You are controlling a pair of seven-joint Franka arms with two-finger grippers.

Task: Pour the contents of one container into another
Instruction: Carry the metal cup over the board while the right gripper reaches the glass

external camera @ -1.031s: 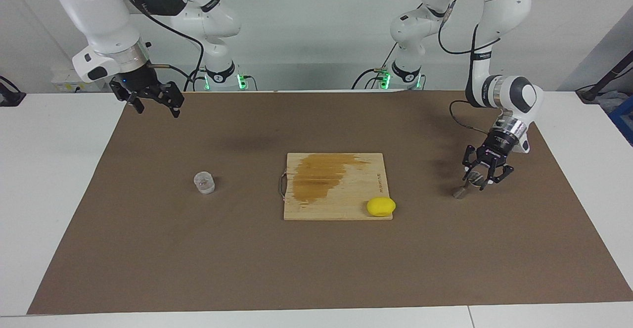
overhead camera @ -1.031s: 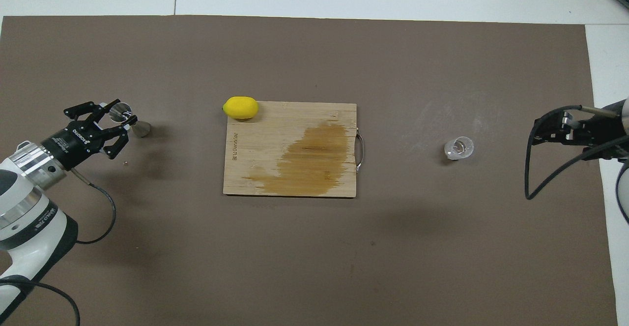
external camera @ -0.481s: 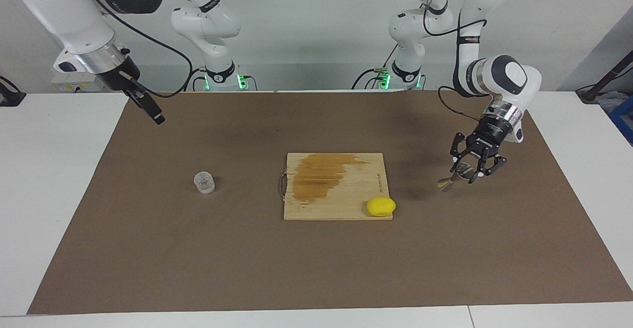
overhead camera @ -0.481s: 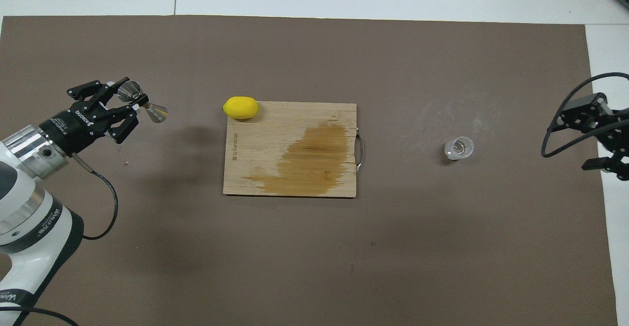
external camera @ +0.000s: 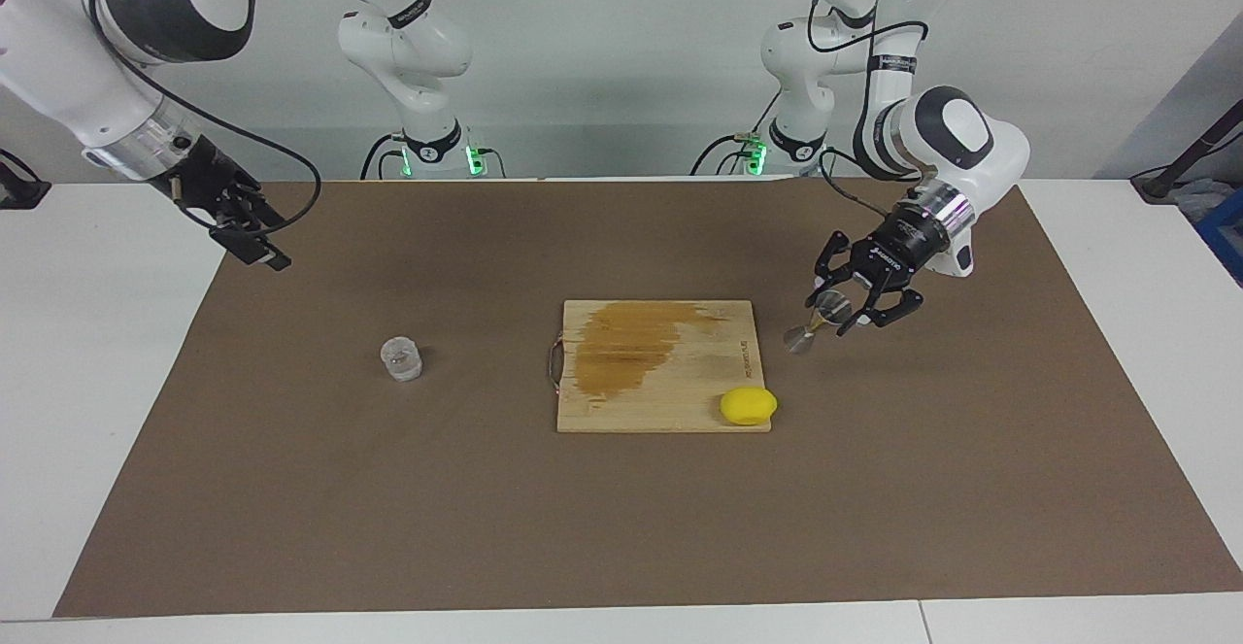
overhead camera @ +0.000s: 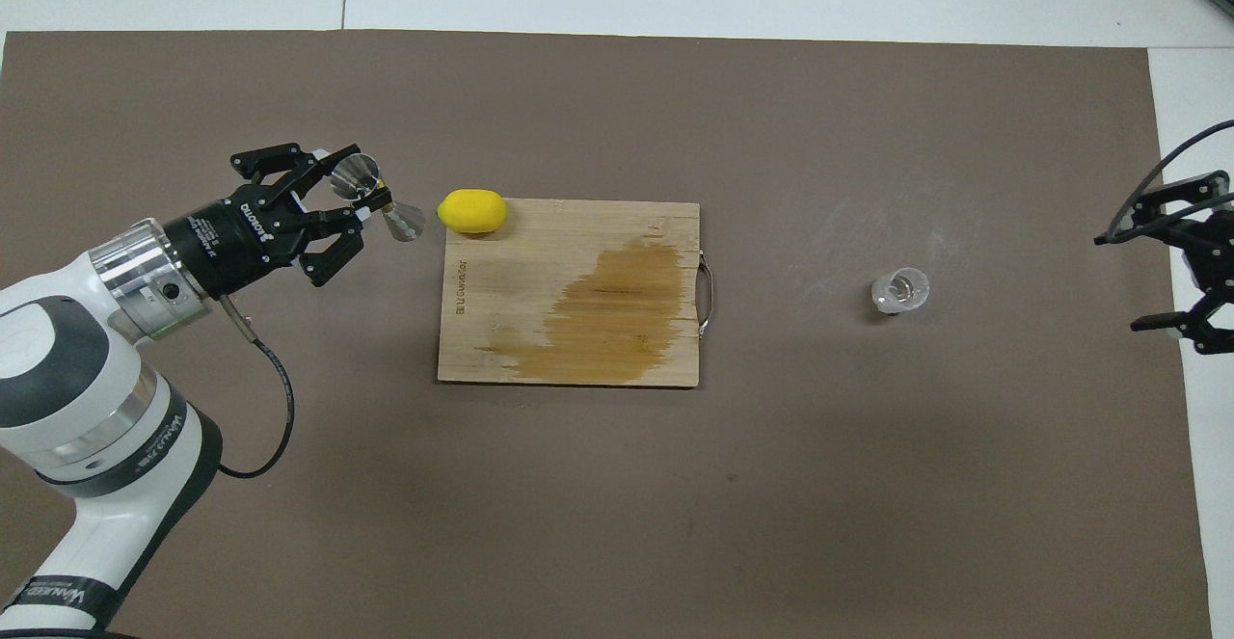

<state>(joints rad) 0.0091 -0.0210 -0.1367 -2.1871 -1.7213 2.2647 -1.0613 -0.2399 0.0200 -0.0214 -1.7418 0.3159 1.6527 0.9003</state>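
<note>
While the overhead view crops it, the right gripper (external camera: 254, 241) shows unreadable fingers; the left gripper (external camera: 841, 316) pinches the jigger (external camera: 816, 323).

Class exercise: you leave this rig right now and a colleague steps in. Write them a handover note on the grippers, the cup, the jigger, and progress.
Left gripper: shut on the metal jigger, tilted in the air beside the cutting board, near the lemon.
Right gripper: empty, over the mat's edge at the right arm's end.
Clear cup: upright on the mat, untouched.
Done: jigger picked up.
Left: bring jigger and cup together, grasp the cup, pour.
</note>
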